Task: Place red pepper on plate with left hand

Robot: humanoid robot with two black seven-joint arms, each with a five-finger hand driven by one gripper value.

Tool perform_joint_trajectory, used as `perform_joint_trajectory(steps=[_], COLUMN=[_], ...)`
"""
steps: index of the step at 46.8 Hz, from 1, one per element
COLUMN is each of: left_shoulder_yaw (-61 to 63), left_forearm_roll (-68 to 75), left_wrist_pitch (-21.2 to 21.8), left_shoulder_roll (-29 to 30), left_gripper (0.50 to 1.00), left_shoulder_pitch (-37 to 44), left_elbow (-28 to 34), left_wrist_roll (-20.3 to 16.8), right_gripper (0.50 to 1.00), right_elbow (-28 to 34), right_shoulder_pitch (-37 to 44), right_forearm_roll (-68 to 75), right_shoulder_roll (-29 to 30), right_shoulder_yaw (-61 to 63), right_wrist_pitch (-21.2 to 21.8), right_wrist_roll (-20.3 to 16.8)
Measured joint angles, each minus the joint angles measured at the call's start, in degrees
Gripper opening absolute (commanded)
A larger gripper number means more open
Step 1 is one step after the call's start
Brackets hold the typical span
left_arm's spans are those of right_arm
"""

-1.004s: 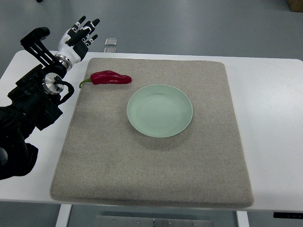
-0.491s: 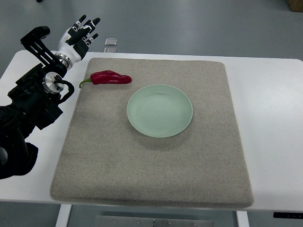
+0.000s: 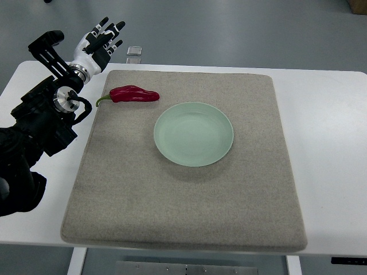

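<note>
**Creeping toward the pepper**

Drifting slightly right and farther from the camera over the last second: left robot hand (image 3: 98,41), fingers spread apart, holding nothing, hovering past the far-left corner of the white tabletop (image 3: 327,114). Lying untouched on the grey felt mat (image 3: 183,200): glossy red chilli pepper with green stem (image 3: 133,94), near the pale green round plate (image 3: 193,134). Reaching only just beginning; grasping yet to come.
</note>
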Motion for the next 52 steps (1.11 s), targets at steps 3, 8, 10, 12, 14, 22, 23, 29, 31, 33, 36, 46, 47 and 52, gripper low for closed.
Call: perform_joint_trajectory(steps=[3, 8, 10, 12, 14, 22, 23, 29, 31, 33, 36, 46, 47, 52], left_shoulder_yaw=[0.1, 0.3, 0.4, 0.4, 0.4, 0.3, 0.3, 0.4, 0.4, 0.4, 0.4, 5.8, 6.5, 9.9], left_forearm_roll=[0.0, 1.0, 2.8, 5.5, 8.2, 18.5, 19.6, 26.8, 29.9, 32.3, 36.2, 51.5, 52.5, 57.5], left_wrist_pitch=[0.0, 0.1, 0.1, 0.1, 0.1, 0.1, 0.1, -0.2, -0.4, -0.6, -0.8, -2.4, -2.4, -2.5], left_shoulder_roll=[0.0, 0.6, 0.9, 1.2, 1.4, 2.1, 2.4, 3.6, 4.3, 5.0, 6.1, 11.1, 11.5, 13.0], left_gripper=[0.992, 0.992, 0.99, 0.99, 0.99, 0.99, 0.99, 0.99, 0.99, 0.99, 0.992, 0.992, 0.992, 0.99], left_shoulder_pitch=[-0.1, -0.2, -0.3, -0.6, -0.8, -1.6, -1.8, -2.9, -3.3, -3.7, -3.9, -5.9, -6.2, -7.6], left_elbow=[-1.2, -3.3, -3.9, -4.1, -4.2, -4.9, -5.0, -6.5, -7.5, -8.5, -10.3, -17.4, -18.0, -20.3], left_wrist_roll=[0.0, 0.1, 0.1, 0.1, 0.1, 0.1, 0.1, 0.1, 0.1, 0.1, 0.1, 0.1, 0.1, 0.1], right_gripper=[0.932, 0.932, 0.932, 0.932, 0.932, 0.932, 0.932, 0.932, 0.932, 0.932, 0.932, 0.932, 0.932, 0.932], right_elbow=[0.0, 0.0, 0.0, 0.0, 0.0, 0.0, 0.0, 0.0, 0.0, 0.0, 0.0, 0.0, 0.0, 0.0], right_shoulder_pitch=[0.0, 0.0, 0.0, 0.0, 0.0, 0.0, 0.0, 0.0, 0.0, 0.0, 0.0, 0.0, 0.0, 0.0], right_forearm_roll=[0.0, 0.0, 0.0, 0.0, 0.0, 0.0, 0.0, 0.0, 0.0, 0.0, 0.0, 0.0, 0.0, 0.0], right_shoulder_roll=[0.0, 0.0, 0.0, 0.0, 0.0, 0.0, 0.0, 0.0, 0.0, 0.0, 0.0, 0.0, 0.0, 0.0], right_shoulder_yaw=[0.0, 0.0, 0.0, 0.0, 0.0, -0.1, 0.0, 0.0, 0.0, 0.0, 0.0, 0.0, 0.0, 0.0], right_wrist_pitch=[0.0, 0.0, 0.0, 0.0, 0.0, 0.0, 0.0, 0.0, 0.0, 0.0, 0.0, 0.0, 0.0, 0.0], right_wrist_roll=[0.0, 0.0, 0.0, 0.0, 0.0, 0.0, 0.0, 0.0, 0.0, 0.0, 0.0, 0.0, 0.0, 0.0])
